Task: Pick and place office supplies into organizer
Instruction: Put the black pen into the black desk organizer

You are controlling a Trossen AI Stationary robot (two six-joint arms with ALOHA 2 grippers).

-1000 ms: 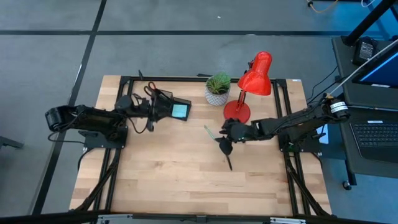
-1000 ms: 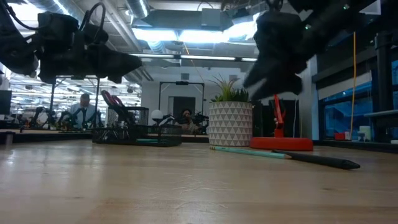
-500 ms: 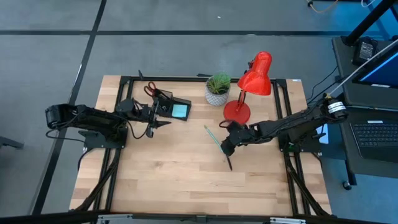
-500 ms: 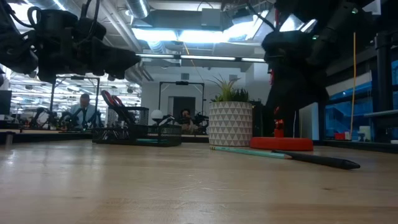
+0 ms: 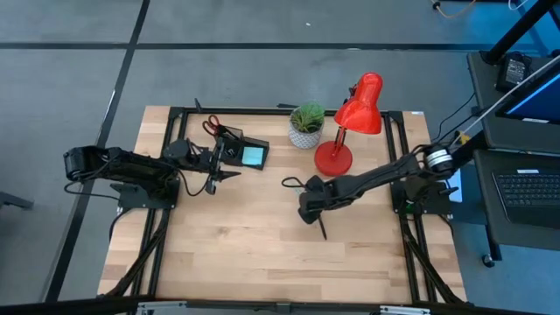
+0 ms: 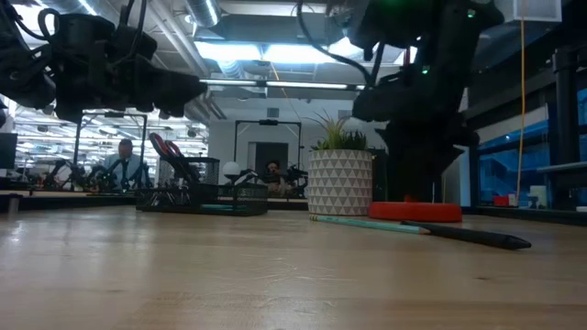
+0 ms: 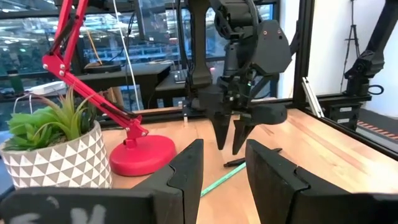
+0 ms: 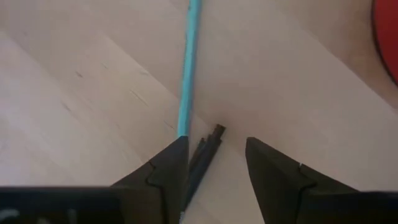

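The right hand (image 5: pixel 308 213) reaches down over the middle of the desk (image 5: pixel 245 254), its fingers (image 8: pixel 166 168) apart and straddling the end of a black pen (image 8: pixel 204 157) that lies flat on the wood; whether they touch it yet is hard to tell. A teal pencil (image 8: pixel 188 68) lies just beside that pen, running away ahead of the hand. The red lamp (image 5: pixel 354 118) and the plant (image 5: pixel 306 124) stand beyond it. The left hand (image 5: pixel 226 173) hangs above the desk with its fingers (image 7: pixel 186 168) apart and empty, and the black organizer (image 5: pixel 238 150), with red-handled scissors (image 5: pixel 213 125) in it, sits just beside it.
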